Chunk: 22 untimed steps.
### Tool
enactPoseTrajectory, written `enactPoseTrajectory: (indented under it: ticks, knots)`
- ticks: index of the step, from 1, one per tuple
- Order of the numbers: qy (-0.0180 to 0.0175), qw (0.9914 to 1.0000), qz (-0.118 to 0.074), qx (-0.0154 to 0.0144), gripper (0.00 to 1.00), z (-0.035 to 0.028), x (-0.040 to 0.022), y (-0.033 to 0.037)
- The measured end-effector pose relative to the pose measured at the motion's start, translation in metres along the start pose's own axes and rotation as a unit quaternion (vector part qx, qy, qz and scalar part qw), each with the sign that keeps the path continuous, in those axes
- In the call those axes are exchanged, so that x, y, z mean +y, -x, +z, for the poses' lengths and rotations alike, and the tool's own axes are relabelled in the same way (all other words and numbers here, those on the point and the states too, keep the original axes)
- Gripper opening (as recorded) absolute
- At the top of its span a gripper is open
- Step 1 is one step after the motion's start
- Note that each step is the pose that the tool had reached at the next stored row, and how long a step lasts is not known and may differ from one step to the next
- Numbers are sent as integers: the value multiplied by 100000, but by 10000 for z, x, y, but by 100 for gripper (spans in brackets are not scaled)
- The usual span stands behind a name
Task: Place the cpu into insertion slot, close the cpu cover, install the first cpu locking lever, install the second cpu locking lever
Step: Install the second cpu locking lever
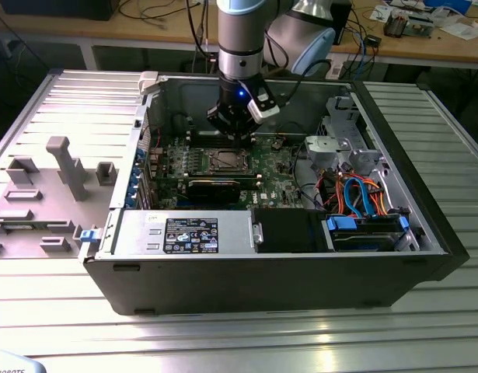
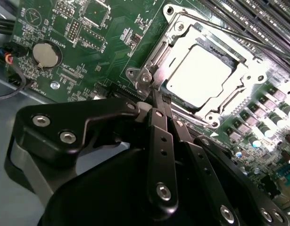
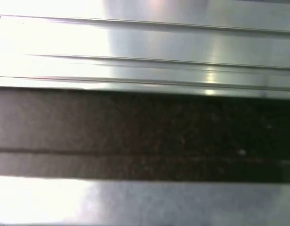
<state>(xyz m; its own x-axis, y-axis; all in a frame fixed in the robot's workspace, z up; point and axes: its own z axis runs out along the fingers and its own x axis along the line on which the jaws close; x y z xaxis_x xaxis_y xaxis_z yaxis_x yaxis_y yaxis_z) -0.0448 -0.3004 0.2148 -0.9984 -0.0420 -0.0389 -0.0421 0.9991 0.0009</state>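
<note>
open pc case (image 1: 425, 233) on ribbed table, green motherboard (image 2: 88, 42) inside; arm's gripper (image 2: 156, 101) clenched, fingers together, tips at corner of cpu cover (image 2: 180, 44), which lies flat over cpu (image 2: 199, 77) seated in insertion slot (image 1: 224, 162)

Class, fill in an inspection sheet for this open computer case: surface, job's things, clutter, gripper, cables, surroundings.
Surface: ribbed metal table under the open computer case.
Job's things: cpu sits in the insertion slot; cpu cover lies closed around it.
Clutter: grey fixture blocks beside the case.
Gripper: gripper shut, tips at the cover's corner.
Cables: orange and blue cables inside the case.
Surroundings: wooden bench with papers behind.
</note>
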Motion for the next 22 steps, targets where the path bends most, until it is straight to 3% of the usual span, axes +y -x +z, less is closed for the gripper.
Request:
enactPoseTrajectory:
  ticks: [1, 3, 6, 13, 18, 22]
  knots:
    - [-142, 100000, 3, -5, 11, 1, 1, 2]
    - [-1209, 99993, -35, 54, 11, -1, 0, 1]
    - [-2320, 99973, -82, 95, 11, 0, 0, 1]
    - [-2412, 99971, -83, 105, 11, -84, 0, 5]
    - [-2449, 99970, -79, 100, 11, -83, -8, 4]
    - [-2602, 99966, -95, 113, 11, -82, -60, 2]
